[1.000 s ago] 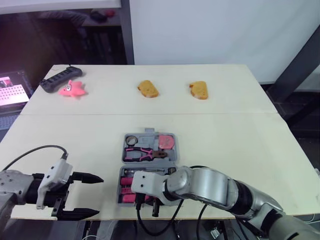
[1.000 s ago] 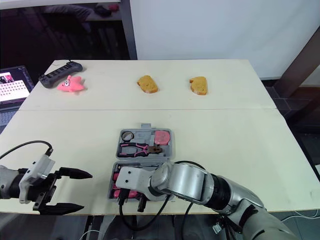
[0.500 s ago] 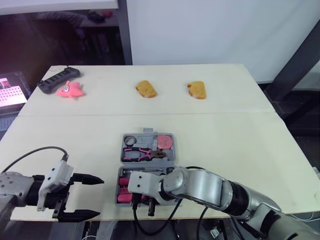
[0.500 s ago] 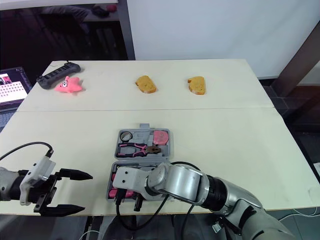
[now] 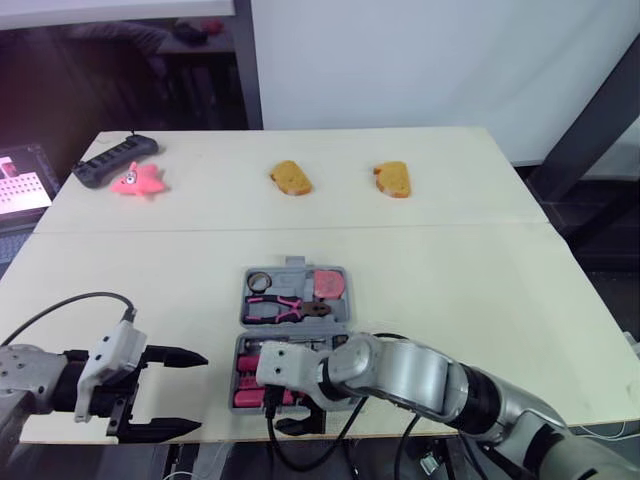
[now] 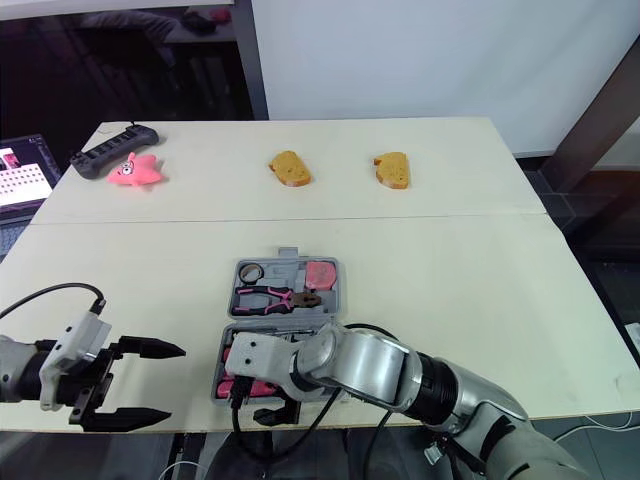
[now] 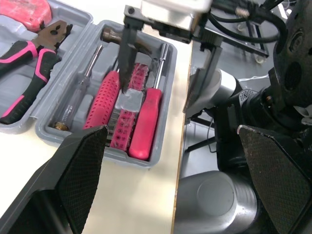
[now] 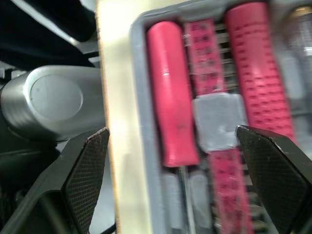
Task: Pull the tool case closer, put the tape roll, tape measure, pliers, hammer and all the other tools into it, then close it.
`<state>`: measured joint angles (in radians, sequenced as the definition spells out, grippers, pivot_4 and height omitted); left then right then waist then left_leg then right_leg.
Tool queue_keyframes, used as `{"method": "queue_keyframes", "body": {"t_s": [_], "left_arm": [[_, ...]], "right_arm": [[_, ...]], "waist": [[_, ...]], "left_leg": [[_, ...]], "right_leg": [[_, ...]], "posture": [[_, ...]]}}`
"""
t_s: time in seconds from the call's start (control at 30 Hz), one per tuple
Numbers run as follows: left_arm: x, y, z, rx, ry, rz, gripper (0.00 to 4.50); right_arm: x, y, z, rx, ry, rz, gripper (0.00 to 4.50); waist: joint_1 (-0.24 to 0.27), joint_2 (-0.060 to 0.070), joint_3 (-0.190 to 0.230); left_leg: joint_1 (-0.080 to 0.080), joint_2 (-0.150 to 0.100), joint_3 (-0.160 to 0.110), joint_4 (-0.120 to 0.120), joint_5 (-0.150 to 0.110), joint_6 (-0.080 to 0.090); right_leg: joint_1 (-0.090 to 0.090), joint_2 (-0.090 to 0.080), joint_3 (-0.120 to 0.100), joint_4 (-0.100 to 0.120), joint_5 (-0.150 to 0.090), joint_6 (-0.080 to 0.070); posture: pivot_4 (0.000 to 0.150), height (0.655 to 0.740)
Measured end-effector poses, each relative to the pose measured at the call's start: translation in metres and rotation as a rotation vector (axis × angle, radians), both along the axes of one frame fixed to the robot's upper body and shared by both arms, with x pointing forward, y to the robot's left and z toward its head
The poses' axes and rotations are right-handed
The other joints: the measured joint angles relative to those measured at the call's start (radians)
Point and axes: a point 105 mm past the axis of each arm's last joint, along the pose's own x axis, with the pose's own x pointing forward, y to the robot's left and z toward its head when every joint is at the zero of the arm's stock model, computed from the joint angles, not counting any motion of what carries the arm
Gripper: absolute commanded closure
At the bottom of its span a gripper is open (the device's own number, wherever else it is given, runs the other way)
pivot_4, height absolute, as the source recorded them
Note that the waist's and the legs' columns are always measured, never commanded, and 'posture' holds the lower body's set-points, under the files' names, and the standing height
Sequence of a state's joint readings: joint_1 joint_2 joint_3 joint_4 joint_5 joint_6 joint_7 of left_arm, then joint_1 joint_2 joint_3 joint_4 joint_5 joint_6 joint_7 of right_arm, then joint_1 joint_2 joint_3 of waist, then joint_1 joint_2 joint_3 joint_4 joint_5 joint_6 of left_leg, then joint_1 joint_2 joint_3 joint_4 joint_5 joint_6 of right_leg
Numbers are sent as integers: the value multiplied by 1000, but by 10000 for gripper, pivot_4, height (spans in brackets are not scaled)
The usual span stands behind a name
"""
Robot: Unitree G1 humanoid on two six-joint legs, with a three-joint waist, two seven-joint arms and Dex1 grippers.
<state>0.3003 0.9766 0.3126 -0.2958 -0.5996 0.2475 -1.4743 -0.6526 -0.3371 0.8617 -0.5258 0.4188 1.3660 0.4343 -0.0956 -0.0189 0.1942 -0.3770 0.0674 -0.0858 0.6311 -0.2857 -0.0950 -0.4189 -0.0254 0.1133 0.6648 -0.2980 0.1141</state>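
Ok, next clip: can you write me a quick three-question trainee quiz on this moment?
1. True or false: the tool case is closed.
2. Fill in: the pliers lie in the case's ___ half, near or far from the robot.
3. The right claw, above the case's near half, is: A open; B shut and empty; C shut on the pliers.
Key: 1 false; 2 far; 3 A.

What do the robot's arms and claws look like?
The right arm is shiny, rounded silver with black cables. The left arm has a looping black cable. The left claw and right claw have white blocks and black pointed fingers.
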Motion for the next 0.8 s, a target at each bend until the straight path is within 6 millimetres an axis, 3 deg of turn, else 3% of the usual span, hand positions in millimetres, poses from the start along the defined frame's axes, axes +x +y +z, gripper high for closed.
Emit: {"method": "queue_keyframes", "body": {"t_s": [0.1,0.33,0.8], "left_arm": [[2,0,1,0,-7,-1,0],[3,1,1,0,-8,2,0],[1,1,-1,0,5,10,0]], "right_arm": [[-1,1,2,51,21,3,9524],[-4,0,4,100,27,42,44722],[-1,-7,-7,82,24,15,44722]], "waist": [[0,0,0],[-1,0,0],[-1,0,0]], "left_leg": [[0,0,0,0,0,0],[-1,0,0,0,0,0],[-1,0,0,0,0,0]], "right_leg": [[0,0,0,0,0,0],[-1,0,0,0,0,0],[-1,0,0,0,0,0]], "posture": [[1500,7400],[1500,7400],[1500,7400]]}}
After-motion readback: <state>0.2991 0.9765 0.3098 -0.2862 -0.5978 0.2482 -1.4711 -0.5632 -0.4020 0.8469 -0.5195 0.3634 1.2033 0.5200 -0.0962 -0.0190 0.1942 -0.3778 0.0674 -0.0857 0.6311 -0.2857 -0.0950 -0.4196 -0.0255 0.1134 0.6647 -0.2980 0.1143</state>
